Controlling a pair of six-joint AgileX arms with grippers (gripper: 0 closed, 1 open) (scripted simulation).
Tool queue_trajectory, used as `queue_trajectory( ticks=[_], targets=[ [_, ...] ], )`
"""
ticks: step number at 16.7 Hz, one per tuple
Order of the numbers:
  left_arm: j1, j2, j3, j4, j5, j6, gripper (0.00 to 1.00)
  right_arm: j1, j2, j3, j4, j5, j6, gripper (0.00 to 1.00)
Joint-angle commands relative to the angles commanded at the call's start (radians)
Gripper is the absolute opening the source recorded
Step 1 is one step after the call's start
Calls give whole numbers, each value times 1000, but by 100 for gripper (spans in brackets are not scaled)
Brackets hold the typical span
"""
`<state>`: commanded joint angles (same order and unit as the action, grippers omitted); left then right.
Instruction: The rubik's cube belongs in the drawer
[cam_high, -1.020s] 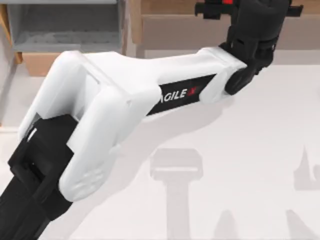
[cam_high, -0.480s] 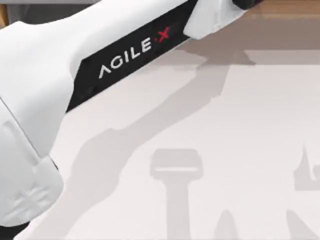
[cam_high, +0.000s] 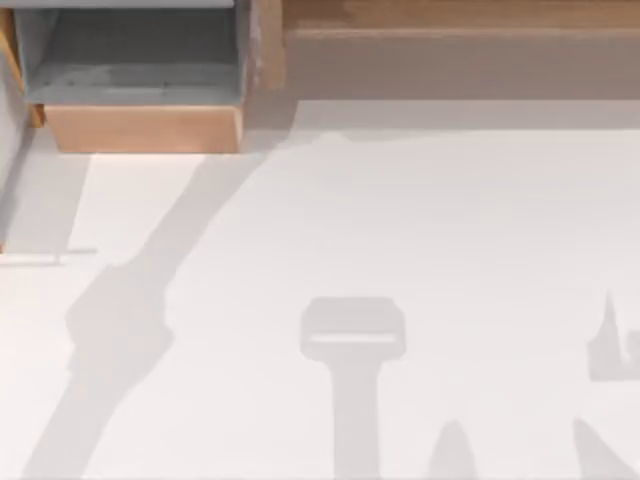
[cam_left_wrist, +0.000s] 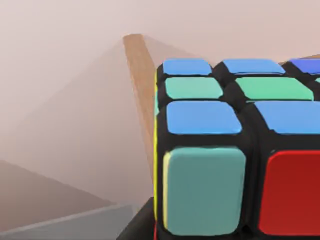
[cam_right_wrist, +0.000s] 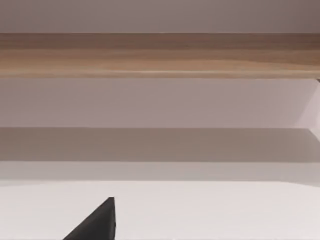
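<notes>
Left pincer (cam_left_wrist: 142, 227): pinching the cube (cam_left_wrist: 235, 130), as far as I can read it. The cube sits right up against the wrist camera, with a black edge of the pincer touching its lower corner. I can't see where the pads land on the faces.

Cube location: held off the table, just beside a tan edge (cam_left_wrist: 142, 95), with a grey wall (cam_left_wrist: 65, 222) lower down. My read is that only the wall belongs to the drawer, so I'm at or near its mouth. I can't tell whether I'm actually over the cavity.

From the top view the drawer (cam_high: 145, 128) is pulled open at the table's far left corner, tan front facing out, and the part of the grey floor I can see is bare. The shelf (cam_high: 450, 20) runs along the back to the right of it. A long arm shadow (cam_high: 120, 320) crosses the table (cam_high: 450, 220) on the left side toward the drawer.

Handling, my estimate:
- Light, rigid plastic that won't deform under squeeze.
- Glossy stickers mean slippery faces, so moderate force is enough.
- The layers can twist, so grip two opposite flat faces across the middle, not a corner or edge.
- Not fragile. A short drop onto the drawer floor should be fine, but it may bounce or roll, so release low.

Right pincer (cam_right_wrist: 97, 225): parked low over the table, facing the shelf. I can't tell its state.
</notes>
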<state>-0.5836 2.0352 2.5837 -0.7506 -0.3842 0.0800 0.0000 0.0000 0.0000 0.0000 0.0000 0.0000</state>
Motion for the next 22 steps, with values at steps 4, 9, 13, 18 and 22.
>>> queue_trajectory(
  ticks=[4, 9, 13, 18, 22],
  targets=[
    [234, 14, 134, -333, 85, 51, 0, 0, 0, 0, 0, 0, 0, 100],
    [533, 149, 254, -668, 192, 125, 0, 0, 0, 0, 0, 0, 0, 100],
    [736, 345, 307, -837, 277, 184, 0, 0, 0, 0, 0, 0, 0, 100],
    [882, 614, 329, -929, 367, 249, 0, 0, 0, 0, 0, 0, 0, 100],
    [913, 734, 326, -955, 400, 280, 0, 0, 0, 0, 0, 0, 0, 100]
  ],
)
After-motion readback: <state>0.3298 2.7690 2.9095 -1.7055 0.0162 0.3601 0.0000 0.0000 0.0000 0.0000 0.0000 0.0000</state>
